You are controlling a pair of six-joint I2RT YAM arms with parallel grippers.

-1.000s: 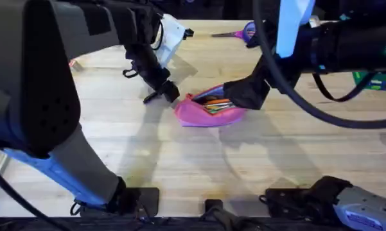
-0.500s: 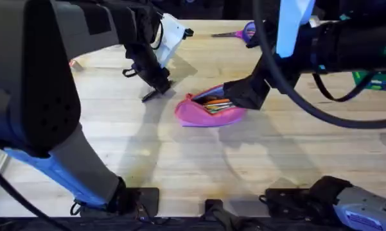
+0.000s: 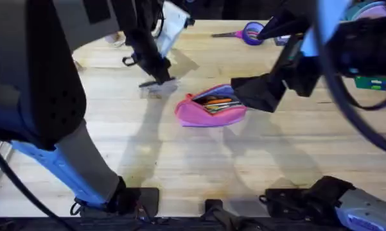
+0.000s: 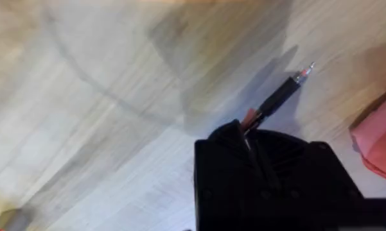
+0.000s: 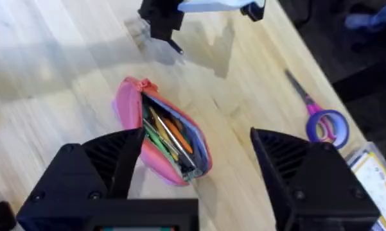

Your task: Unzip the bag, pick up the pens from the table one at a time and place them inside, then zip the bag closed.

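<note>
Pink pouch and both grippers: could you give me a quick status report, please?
Left gripper shut on a dark pen, above the table. Right gripper open, over the bag. Bag unzipped, pens inside. Nothing in the way.

L gripper (image 3: 155,82) up-left of the bag (image 3: 210,109), fingers clamped on a pen (image 4: 279,98). R gripper (image 5: 196,157) just right of the bag, fingers spread wide.

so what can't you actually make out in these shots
- How many pens are in the bag: right wrist view, they overlap and the lining covers their lower ends.
- Rear of the dark pen: left wrist view, hidden inside the left gripper.
- Scissors handles: overhead view, tape roll partly covers them.
</note>
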